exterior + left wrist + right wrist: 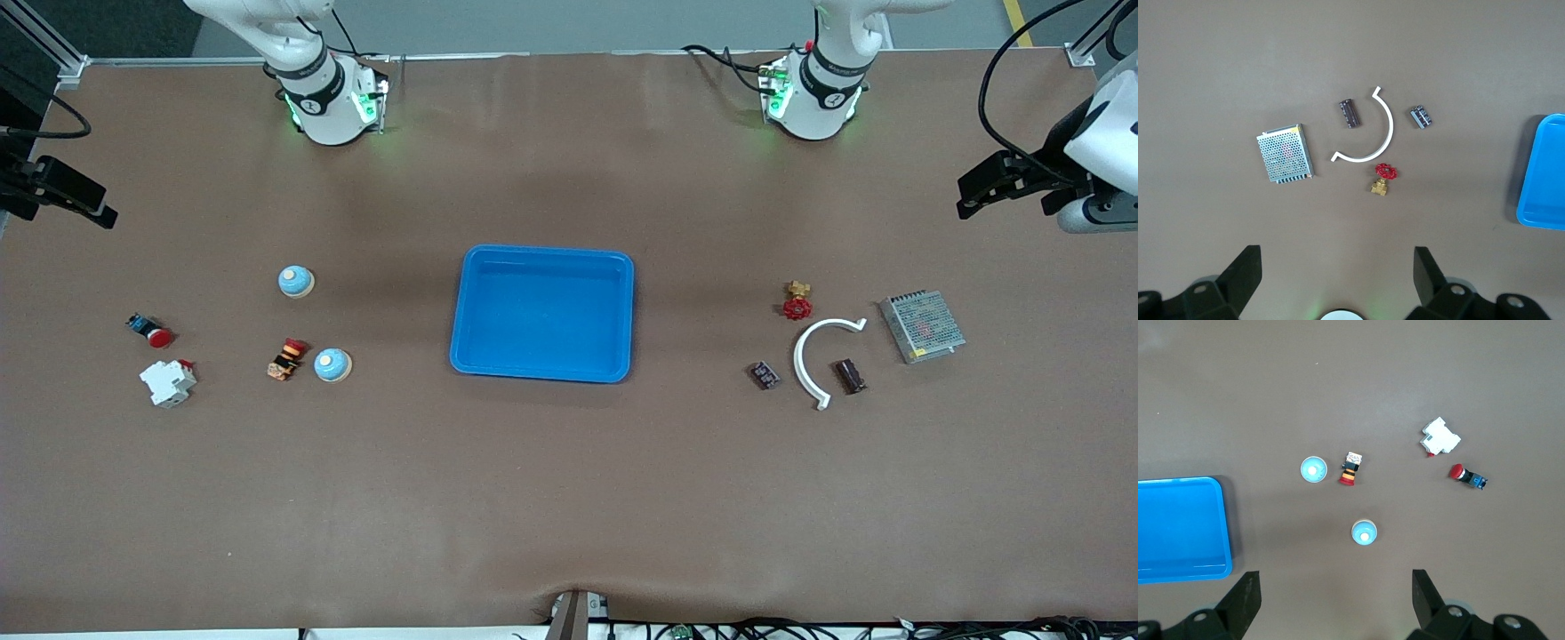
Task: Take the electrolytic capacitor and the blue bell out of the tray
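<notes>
Jaws of both the left gripper [1338, 280] and right gripper [1335, 600] are standing spread, hovering apart from the empty tray [544, 256], bells and capacitors lying outside it

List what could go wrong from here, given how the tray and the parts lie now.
1. The tray looks empty, so an arm sent to pick from it may grab nothing.
2. Two blue bells lie on the table toward the right arm's end; they could be confused.
3. Two dark capacitors sit close to the white curved piece; a reach might knock it. Both claws, left and right, are open and hold nothing.
</notes>
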